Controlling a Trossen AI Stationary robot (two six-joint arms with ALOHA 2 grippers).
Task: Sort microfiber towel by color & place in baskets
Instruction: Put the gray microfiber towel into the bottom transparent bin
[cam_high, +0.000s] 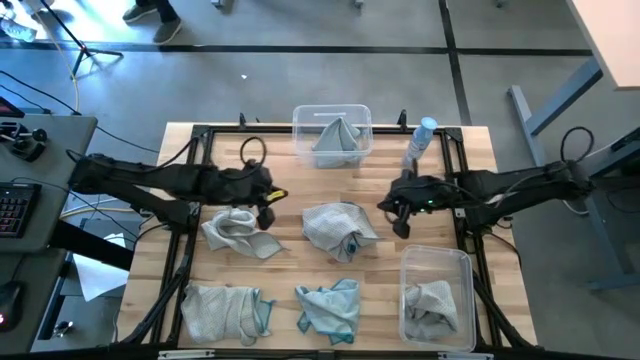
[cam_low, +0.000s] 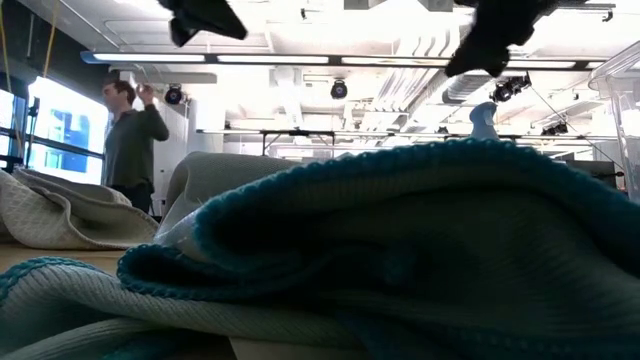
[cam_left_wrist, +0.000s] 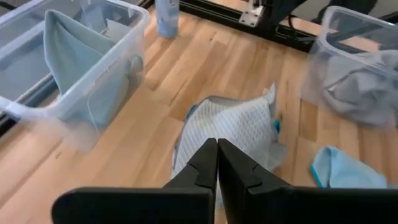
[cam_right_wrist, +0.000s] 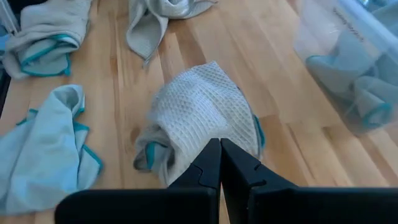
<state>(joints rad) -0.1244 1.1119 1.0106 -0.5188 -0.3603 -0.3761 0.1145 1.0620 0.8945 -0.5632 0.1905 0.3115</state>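
Observation:
Several towels lie loose on the wooden table: a plain grey one (cam_high: 238, 232) at left centre, a crumpled light one with teal edging (cam_high: 340, 230) in the middle, a teal-edged one (cam_high: 225, 310) near left, and a teal one (cam_high: 330, 308) near centre. The far basket (cam_high: 298, 122) holds a teal towel. The near right basket (cam_high: 408, 262) holds a grey one. My left gripper (cam_high: 268, 205) hangs shut, left of the middle towel (cam_left_wrist: 230, 127). My right gripper (cam_high: 398, 215) hangs shut to that towel's (cam_right_wrist: 199, 118) right. Both stand clear above the table.
A white-blue spray bottle (cam_high: 422, 140) stands right of the far basket. A black metal frame (cam_high: 200, 135) runs along the table's edges. In the low view a teal-edged towel (cam_low: 400, 250) fills the foreground, and a person (cam_low: 130, 140) stands far back in the room.

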